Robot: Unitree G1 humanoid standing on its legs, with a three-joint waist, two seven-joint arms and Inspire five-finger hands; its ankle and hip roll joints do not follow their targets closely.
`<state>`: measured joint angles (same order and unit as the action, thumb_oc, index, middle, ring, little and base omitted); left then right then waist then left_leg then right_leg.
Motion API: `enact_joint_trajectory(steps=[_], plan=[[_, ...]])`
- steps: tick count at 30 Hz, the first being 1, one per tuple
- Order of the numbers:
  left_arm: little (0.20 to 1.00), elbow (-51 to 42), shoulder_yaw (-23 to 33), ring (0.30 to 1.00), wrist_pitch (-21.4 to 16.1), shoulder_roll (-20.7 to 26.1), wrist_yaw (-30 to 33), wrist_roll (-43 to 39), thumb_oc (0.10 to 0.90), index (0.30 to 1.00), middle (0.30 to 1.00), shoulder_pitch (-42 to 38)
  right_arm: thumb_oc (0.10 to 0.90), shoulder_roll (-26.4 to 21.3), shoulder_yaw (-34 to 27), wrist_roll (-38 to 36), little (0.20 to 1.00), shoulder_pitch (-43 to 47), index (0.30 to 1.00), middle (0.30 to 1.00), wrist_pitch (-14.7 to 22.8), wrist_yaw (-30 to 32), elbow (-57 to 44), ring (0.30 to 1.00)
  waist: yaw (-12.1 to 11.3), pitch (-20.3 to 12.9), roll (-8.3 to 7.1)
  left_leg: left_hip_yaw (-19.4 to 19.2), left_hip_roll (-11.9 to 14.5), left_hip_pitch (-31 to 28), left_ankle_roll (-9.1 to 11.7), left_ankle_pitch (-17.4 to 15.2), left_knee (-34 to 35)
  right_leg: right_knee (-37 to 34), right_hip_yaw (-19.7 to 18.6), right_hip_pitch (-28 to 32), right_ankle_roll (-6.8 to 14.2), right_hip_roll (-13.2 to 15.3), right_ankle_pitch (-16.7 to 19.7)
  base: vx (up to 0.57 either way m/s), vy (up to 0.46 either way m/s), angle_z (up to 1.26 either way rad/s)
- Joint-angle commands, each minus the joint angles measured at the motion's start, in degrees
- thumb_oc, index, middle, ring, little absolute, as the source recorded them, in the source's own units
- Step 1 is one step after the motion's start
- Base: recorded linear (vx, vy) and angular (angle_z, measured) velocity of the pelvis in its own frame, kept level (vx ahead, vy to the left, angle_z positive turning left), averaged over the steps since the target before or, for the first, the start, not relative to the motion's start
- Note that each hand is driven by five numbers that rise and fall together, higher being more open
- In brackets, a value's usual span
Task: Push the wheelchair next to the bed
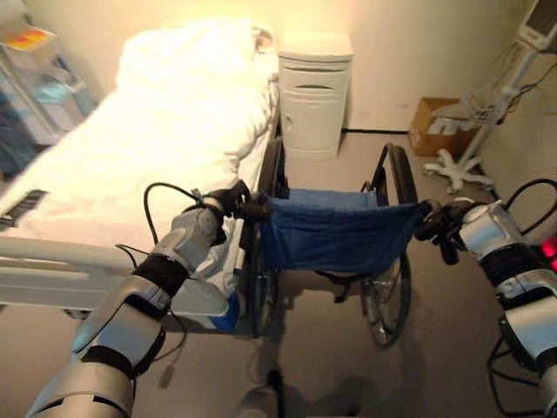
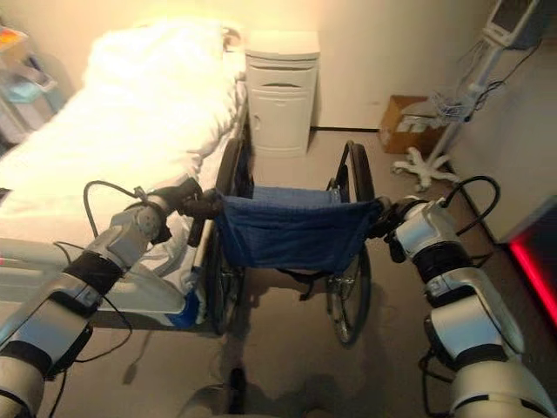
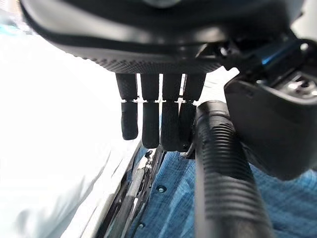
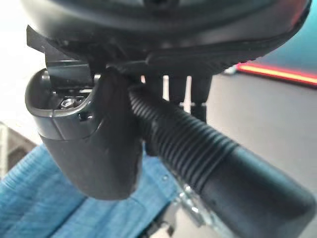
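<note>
now blue-backed wheelchair (image 1: 335, 231) beside white bed (image 1: 157, 131)

1. Wheelchair (image 1: 335, 235) centre, its back twd robot, left wheel just beside bed (image 1: 157, 148).
2. Bed on left, runs near to far; bedside cabinet (image 1: 313, 91) at far end, right of bed, behind wheelchair.
3. Cardboard box (image 1: 435, 126) far right by wall; wheeled stand (image 1: 474, 157) right of it.
4. Left hand (image 1: 239, 205) at wheelchair's left push handle, right hand (image 1: 439, 225) at right one.
</note>
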<state>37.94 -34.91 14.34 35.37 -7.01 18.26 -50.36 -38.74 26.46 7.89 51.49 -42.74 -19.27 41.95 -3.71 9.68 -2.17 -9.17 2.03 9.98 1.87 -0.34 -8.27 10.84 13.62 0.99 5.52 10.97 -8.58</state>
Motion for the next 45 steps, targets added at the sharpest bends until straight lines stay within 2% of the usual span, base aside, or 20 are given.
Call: enact_joint_trajectory(steps=[1,9,13,15,17,18,20,21,23,25,28,32,35,38,40,41,42,43,44,45], plan=[[0.300,2.35,-1.07,0.300,-0.35,2.34,-2.20,1.52,0.400,0.300,0.300,3.26,0.400,3.72,4.28,-3.37,0.300,-2.34,0.300,0.300,4.75,-1.25,1.51,0.300,-2.61,6.30,1.27,0.87,0.22,0.29,-0.52,3.74,1.52,-0.94,0.46,5.61,3.49,2.63,5.22,0.18,0.143,-0.20],[0.300,2.00,0.31,0.300,0.74,1.75,-0.22,1.38,0.400,0.300,0.300,4.87,0.400,4.37,3.66,-4.54,0.300,-3.08,0.300,0.300,5.17,0.77,1.42,0.300,-3.88,5.02,0.55,-1.44,-1.95,2.04,-2.61,2.11,0.72,0.52,0.75,7.34,3.66,3.36,7.48,0.21,0.163,-0.04],[0.300,1.51,0.39,0.300,1.05,1.50,0.57,2.23,0.400,0.300,0.300,5.54,0.400,4.41,3.33,-6.21,0.300,-3.28,0.300,0.300,6.85,3.51,1.33,0.300,-4.94,4.50,0.01,-2.93,-4.24,3.39,-4.35,0.76,0.43,6.96,0.10,8.40,3.53,2.05,8.47,0.20,0.146,-0.10],[0.300,1.64,0.34,0.300,0.59,0.90,1.96,1.84,0.400,0.300,0.300,6.93,0.400,3.98,3.75,-6.14,0.300,-3.86,0.300,0.300,7.93,3.77,0.94,0.300,-2.90,4.18,-0.43,-1.76,-5.96,2.30,-4.67,-0.07,-0.22,3.77,-2.66,5.24,2.57,-2.85,6.07,0.36,0.105,0.09],[0.300,1.12,0.80,0.300,0.45,0.72,3.02,1.74,0.400,0.300,0.300,7.88,0.400,3.42,3.88,-5.70,0.300,-3.83,0.300,0.300,7.83,3.28,-0.01,0.300,-1.59,4.71,0.00,-1.25,-5.69,1.25,-3.80,-0.55,-1.15,0.83,-3.04,1.30,1.45,-3.89,5.44,0.29,0.031,0.33],[0.300,0.25,1.84,0.300,0.49,0.80,4.41,1.63,0.400,0.300,0.300,8.55,0.400,2.78,3.77,-4.99,0.300,-3.26,0.300,0.300,8.00,2.57,-0.87,0.300,0.28,6.46,0.45,-0.67,-5.59,-1.46,-3.39,-1.79,-1.44,-0.85,-2.81,-5.40,1.17,-3.56,8.12,0.31,-0.027,0.27],[0.300,-0.08,2.28,0.300,0.09,0.94,5.33,1.31,0.400,0.300,0.300,8.07,0.400,2.41,3.83,-5.23,0.300,-2.63,0.300,0.300,7.60,2.51,-1.39,0.300,2.84,8.23,-0.39,0.14,-7.37,-5.43,-3.97,-4.82,-1.16,-4.40,-3.56,-13.48,2.39,-2.05,15.54,0.34,-0.102,0.03],[0.300,-0.11,2.28,0.300,-0.40,1.15,5.74,1.03,0.400,0.300,0.300,7.63,0.400,2.24,3.80,-5.28,0.300,-2.39,0.300,0.300,7.26,2.44,-1.59,0.300,3.92,8.79,-0.50,0.62,-8.01,-6.94,-4.42,-6.22,-0.98,-6.28,-4.04,-15.71,2.96,-1.92,17.29,0.47,-0.134,-0.02],[0.300,0.42,1.73,0.300,-2.55,1.17,6.89,0.89,0.400,0.300,0.300,6.20,0.400,1.69,3.87,-5.66,0.300,-2.09,0.300,0.300,4.86,2.10,-2.31,0.300,6.11,10.10,-0.35,2.72,-9.18,-10.83,-5.49,-9.57,-1.88,-10.76,-3.77,-17.80,3.18,-3.43,18.69,0.62,-0.177,0.96],[0.300,1.18,1.60,0.300,-3.67,1.00,6.48,1.75,0.400,0.300,0.300,5.07,0.400,0.85,4.40,-7.05,0.300,-1.05,0.300,0.300,3.53,1.86,-2.73,0.300,6.52,10.30,-1.10,3.09,-10.06,-10.48,-5.80,-10.57,-4.02,-9.76,-4.09,-16.83,2.37,-4.34,18.08,0.45,-0.192,1.74],[0.300,2.04,1.03,0.300,-5.15,0.16,5.24,0.49,0.400,0.300,0.300,5.33,0.400,-0.25,4.60,-9.87,0.300,-1.58,0.300,0.300,1.51,1.39,-3.00,0.300,7.09,8.81,-1.05,3.75,-9.59,-10.09,-5.01,-13.63,-11.69,-0.52,-5.73,-15.00,0.60,-4.92,13.96,0.51,-0.174,0.73],[0.300,2.26,-0.12,0.300,-4.33,-2.11,3.00,3.21,0.400,0.300,0.300,7.03,0.400,-0.47,4.12,-6.80,0.300,-3.25,0.300,0.300,2.38,-1.17,-1.35,0.300,9.09,7.52,-0.93,1.60,-4.18,-12.36,-0.77,-8.98,-17.72,-1.17,-3.74,-12.46,-1.21,-4.59,13.41,0.44,-0.094,0.41],[0.300,4.78,-1.03,0.300,-4.35,-4.23,4.30,2.95,0.400,0.300,0.300,6.31,0.400,-0.16,3.61,-7.05,0.300,-4.58,0.300,0.300,2.93,0.60,-1.23,0.300,10.43,5.95,0.03,0.64,0.02,-16.13,2.61,-2.68,-18.10,-1.10,-0.91,-11.02,-2.91,-5.21,11.17,0.39,0.005,0.46],[0.300,6.42,-1.62,0.300,-4.94,-4.93,4.30,2.37,0.400,0.300,0.300,4.88,0.400,-0.49,2.95,-7.11,0.300,-4.42,0.300,0.300,3.00,0.18,-1.04,0.300,10.26,6.11,-0.36,0.59,2.51,-13.77,2.55,-1.78,-13.82,-1.39,-1.41,-9.24,-2.93,-5.49,10.10,0.31,0.113,0.21],[0.300,6.74,-1.64,0.300,-4.82,-5.29,4.73,1.95,0.400,0.300,0.300,4.66,0.400,-0.48,3.29,-7.11,0.300,-3.49,0.300,0.300,3.17,0.62,-0.60,0.300,8.86,7.61,0.04,1.43,3.76,-10.91,2.80,0.41,-5.59,-1.82,-2.73,-6.10,-2.01,-6.27,8.64,0.28,0.204,0.02],[0.300,6.74,-1.64,0.300,-4.82,-5.29,4.73,1.95,0.400,0.300,0.300,4.66,0.400,-0.48,3.29,-7.11,0.300,-3.49,0.300,0.300,3.17,0.62,-0.60,0.300,8.86,7.61,0.04,1.43,3.76,-10.91,2.80,0.41,-5.59,-1.82,-2.73,-6.10,-2.01,-6.27,8.64,0.44,0.358,-0.13],[0.300,6.49,-1.74,0.300,-4.46,-5.85,4.96,1.87,0.400,0.300,0.300,5.10,0.400,0.21,3.82,-6.45,0.300,-2.87,0.300,0.300,3.00,1.24,0.05,0.300,6.06,9.64,1.06,3.76,5.85,-2.93,4.39,8.22,-1.20,-3.68,-5.11,-0.24,-2.12,-7.50,6.25,0.38,0.297,-0.13],[0.300,6.31,-1.73,0.300,-4.28,-5.82,4.95,1.80,0.400,0.300,0.300,5.28,0.400,0.20,3.87,-6.25,0.300,-2.90,0.300,0.300,3.04,1.05,0.03,0.300,5.76,9.96,1.20,4.01,6.15,-2.74,4.59,8.97,-0.28,-3.70,-5.42,0.66,-2.17,-7.61,5.75,0.68,0.520,-0.31],[0.300,5.55,-1.49,0.300,-3.96,-5.38,4.80,1.43,0.400,0.300,0.300,6.26,0.400,0.31,4.18,-5.87,0.300,-2.93,0.300,0.300,3.02,0.73,0.01,0.300,4.19,10.50,2.18,5.93,7.37,0.05,4.95,12.06,3.93,-4.04,-7.21,3.32,-2.27,-8.06,4.46,0.41,0.282,-0.33],[0.300,5.46,-1.35,0.300,-3.94,-5.14,4.73,1.36,0.400,0.300,0.300,6.49,0.400,0.33,4.22,-5.77,0.300,-3.01,0.300,0.300,3.13,0.60,-0.02,0.300,3.88,10.69,2.15,6.27,7.35,0.12,4.87,12.21,4.88,-3.91,-7.67,3.92,-2.21,-7.87,4.01,0.52,0.384,-0.74]])
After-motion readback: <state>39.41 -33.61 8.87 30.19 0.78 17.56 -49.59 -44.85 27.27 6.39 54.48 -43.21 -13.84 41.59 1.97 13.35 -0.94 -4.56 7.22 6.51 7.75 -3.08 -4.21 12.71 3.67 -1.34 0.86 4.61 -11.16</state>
